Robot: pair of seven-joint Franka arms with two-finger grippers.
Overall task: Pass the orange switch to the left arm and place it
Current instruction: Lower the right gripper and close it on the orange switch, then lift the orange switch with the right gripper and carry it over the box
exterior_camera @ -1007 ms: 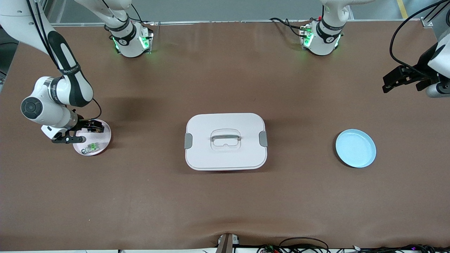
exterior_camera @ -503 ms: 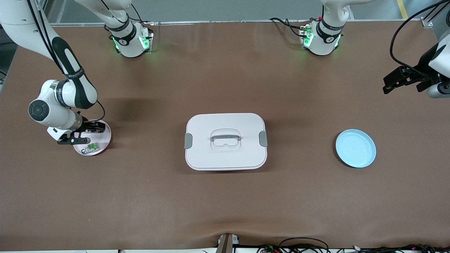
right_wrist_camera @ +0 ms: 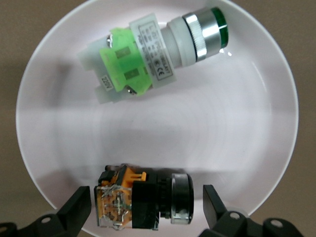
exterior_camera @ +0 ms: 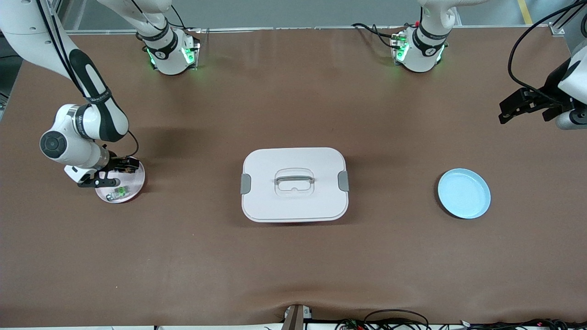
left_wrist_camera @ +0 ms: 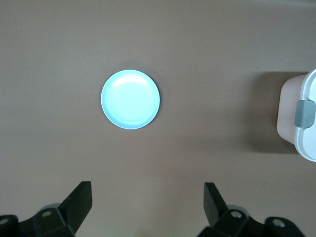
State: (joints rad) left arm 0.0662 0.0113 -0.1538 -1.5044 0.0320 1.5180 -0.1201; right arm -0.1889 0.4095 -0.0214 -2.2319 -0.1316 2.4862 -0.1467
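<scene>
1. While the left arm waits, the right gripper sits low over the round pale pink plate at the right arm's end of the table, jaws spread wide and holding nothing.
2. On that plate lies the small black blocky orange switch, on its side, orange end toward one finger, black round end toward the other. In the right wrist view it lies between the two black fingertips; contact with either cannot be told.
3. Also on the plate, just beside the switch and apart from it: a green-and-grey push-button component with a white label, nearer the front camera than the switch.
4. The large white rounded-rectangular plastic box with grey end clips stands mid-table, well apart from the pink plate, lid on.
5. The round light blue plate lies toward the left arm's end, well apart from the box.
6. The left gripper hangs high above the brown table near the blue plate, jaws apart, holding nothing.
</scene>
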